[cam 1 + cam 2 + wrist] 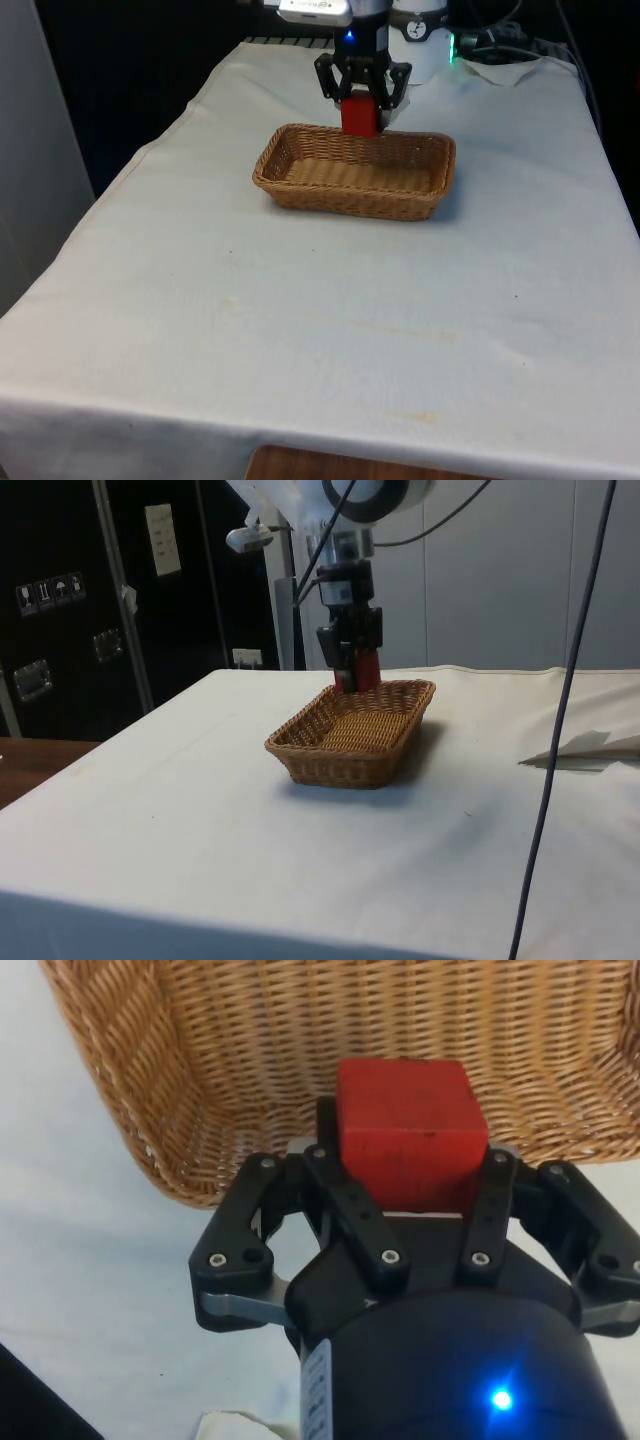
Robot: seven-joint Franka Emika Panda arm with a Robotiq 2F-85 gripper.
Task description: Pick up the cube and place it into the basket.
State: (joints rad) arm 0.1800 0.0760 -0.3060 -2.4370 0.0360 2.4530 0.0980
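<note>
A red cube (pixel 359 113) is held in my black gripper (pixel 361 118), whose fingers are shut on its sides. It hangs above the far rim of a woven wicker basket (pixel 300 190) that stands on the white cloth. From the side, the cube (pixel 360 670) sits just over the basket's far end (pixel 415 690), with the gripper (pixel 355 675) coming straight down. Through the wrist camera the cube (pixel 410 1125) is clamped between the fingers (pixel 345 1205) over the basket's inner wall (pixel 250 1050). The basket holds nothing.
A crumpled white paper (pixel 505 70) lies at the far end on the front view's right. A dark cable (pixel 560 730) hangs across the side view near a folded sheet (pixel 590 750). Open cloth (pixel 320 320) stretches in front of the basket.
</note>
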